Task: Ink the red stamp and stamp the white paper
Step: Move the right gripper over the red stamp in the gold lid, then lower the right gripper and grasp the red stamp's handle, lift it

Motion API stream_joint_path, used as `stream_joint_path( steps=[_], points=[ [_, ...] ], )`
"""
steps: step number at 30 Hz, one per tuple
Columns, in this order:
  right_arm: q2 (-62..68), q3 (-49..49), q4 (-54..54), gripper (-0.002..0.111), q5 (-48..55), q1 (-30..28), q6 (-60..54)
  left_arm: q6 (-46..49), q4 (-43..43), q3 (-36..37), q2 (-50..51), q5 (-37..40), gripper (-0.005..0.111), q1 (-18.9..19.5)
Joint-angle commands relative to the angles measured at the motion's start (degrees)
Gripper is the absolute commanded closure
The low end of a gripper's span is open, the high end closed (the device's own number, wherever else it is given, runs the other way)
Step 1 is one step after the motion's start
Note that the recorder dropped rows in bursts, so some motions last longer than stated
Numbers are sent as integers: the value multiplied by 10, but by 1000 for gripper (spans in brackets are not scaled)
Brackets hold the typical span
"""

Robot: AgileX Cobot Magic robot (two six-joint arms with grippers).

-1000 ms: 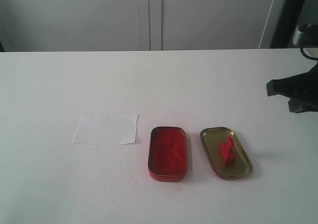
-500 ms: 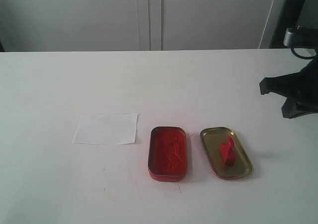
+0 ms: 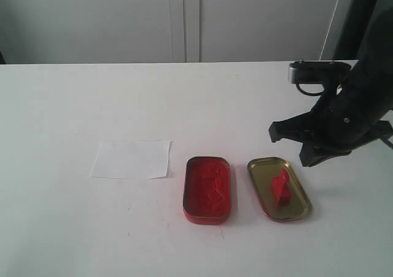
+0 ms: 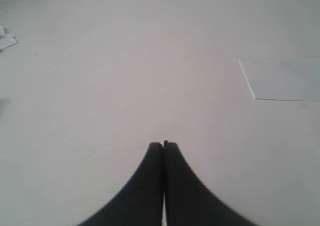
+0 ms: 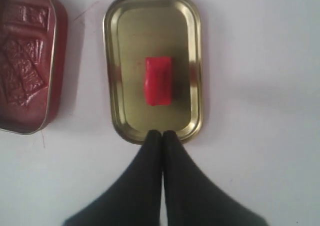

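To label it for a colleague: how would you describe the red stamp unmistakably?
On the white table, right of the white paper, lie a red-filled tin and a gold lid. The red stamp sits in the lid, a tiny bright block dwarfed by both.

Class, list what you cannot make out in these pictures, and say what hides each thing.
Printing face of the stamp: hidden by its own body in the exterior and right wrist views.
The ink tin: partly cut off by the right wrist view's edge.
The paper: partly cut off by the left wrist view's edge.
A white scrap: mostly outside the left wrist view, unidentifiable.
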Motion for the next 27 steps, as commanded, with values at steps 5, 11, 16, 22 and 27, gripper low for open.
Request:
stream_joint_path(
  steps=[5, 11, 16, 22, 27],
  points=[
    [49, -28, -35, 108, -11, 42, 18, 0, -2, 2, -3, -2, 107, 1],
    [77, -41, -42, 108, -13, 43, 18, 0, -2, 2, -3, -2, 107, 1],
    [84, -41, -49, 105, -22, 43, 18, 0, -2, 2, -3, -2, 107, 1],
    [87, -41, -74, 86, -24, 43, 18, 0, -2, 2, -3, -2, 107, 1],
    [92, -41, -74, 82, -35, 43, 19, 0, -2, 2, -3, -2, 107, 1]
  ],
)
